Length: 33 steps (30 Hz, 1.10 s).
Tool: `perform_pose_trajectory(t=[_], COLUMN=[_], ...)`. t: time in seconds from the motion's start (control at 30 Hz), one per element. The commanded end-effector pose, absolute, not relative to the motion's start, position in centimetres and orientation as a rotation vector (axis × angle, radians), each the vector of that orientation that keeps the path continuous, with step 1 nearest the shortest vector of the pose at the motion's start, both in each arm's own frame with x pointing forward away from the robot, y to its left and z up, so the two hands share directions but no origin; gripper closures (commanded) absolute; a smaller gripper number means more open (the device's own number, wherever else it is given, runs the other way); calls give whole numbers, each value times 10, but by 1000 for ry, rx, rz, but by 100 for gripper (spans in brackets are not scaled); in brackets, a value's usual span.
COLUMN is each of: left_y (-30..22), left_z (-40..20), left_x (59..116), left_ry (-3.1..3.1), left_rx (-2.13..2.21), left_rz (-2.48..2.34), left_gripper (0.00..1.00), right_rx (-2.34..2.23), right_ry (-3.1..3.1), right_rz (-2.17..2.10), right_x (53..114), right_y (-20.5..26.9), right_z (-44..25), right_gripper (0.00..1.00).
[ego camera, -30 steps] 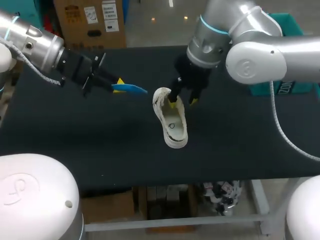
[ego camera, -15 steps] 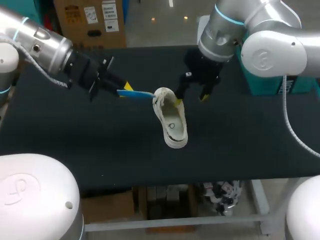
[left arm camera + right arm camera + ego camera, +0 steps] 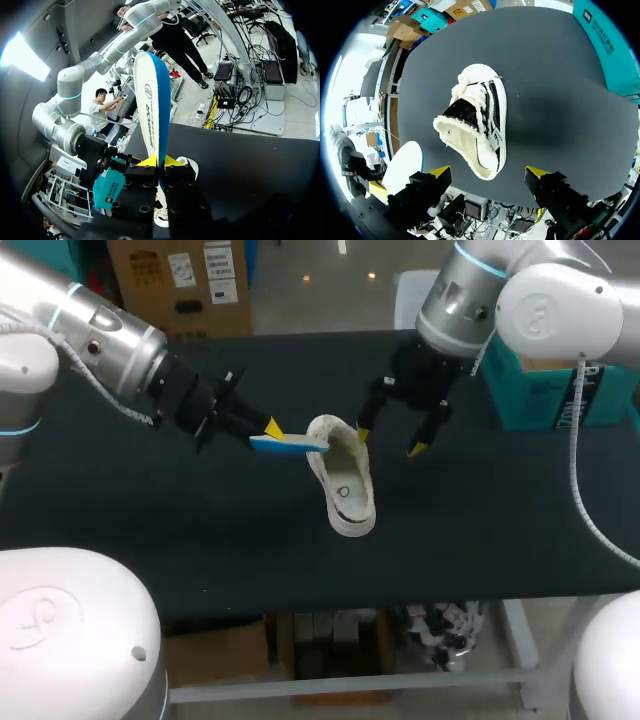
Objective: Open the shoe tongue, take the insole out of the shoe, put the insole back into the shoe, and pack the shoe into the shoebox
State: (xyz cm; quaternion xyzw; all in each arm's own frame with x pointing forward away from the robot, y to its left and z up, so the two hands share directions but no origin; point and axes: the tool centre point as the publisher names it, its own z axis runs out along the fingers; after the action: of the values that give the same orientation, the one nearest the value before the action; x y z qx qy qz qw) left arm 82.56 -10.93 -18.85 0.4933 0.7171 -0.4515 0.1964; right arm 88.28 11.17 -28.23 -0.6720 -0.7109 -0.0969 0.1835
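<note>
Left claw [image 3: 268,430] held insole [image 3: 290,443] clamped, tip at collar of shoe [image 3: 345,490]. Right claw [image 3: 388,442] stood apart beside shoe. Insole likely needed steeper, toe-first entry.

The room is bright, but the black table [image 3: 150,510] soaks up the light and looks dark. The white shoe [image 3: 480,125] throws a soft shadow [image 3: 545,117] on it. A lamp [image 3: 20,55] glares white in the left wrist view.

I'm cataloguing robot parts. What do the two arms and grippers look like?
The left arm and right arm are rounded white and silver tubes with thin teal joint rings and a grey cable alongside each. The left gripper and right gripper are black, each with two yellow-tipped fingers.
</note>
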Motion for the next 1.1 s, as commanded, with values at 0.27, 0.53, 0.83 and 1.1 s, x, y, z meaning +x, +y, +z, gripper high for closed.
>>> perform_pose_trajectory(t=[0.27,0.53,0.83,1.1], left_y=[-128,-143,-147,-148], left_z=[-212,-225,-233,-237], left_x=[814,814,813,813], left_ry=[1947,1929,1937,1940], left_rx=[1462,1512,1514,1507], left_rz=[-1252,-1245,-1245,-1240], left_gripper=[100,100,100,100], right_rx=[-2048,-2048,-2156,-2329], right_ry=[-1589,-1589,-1290,-868], right_rz=[-312,-312,-267,-428], right_x=[874,874,868,845], right_y=[95,95,96,84], right_z=[-269,-269,-273,-285], right_gripper=[0,0,0,0])
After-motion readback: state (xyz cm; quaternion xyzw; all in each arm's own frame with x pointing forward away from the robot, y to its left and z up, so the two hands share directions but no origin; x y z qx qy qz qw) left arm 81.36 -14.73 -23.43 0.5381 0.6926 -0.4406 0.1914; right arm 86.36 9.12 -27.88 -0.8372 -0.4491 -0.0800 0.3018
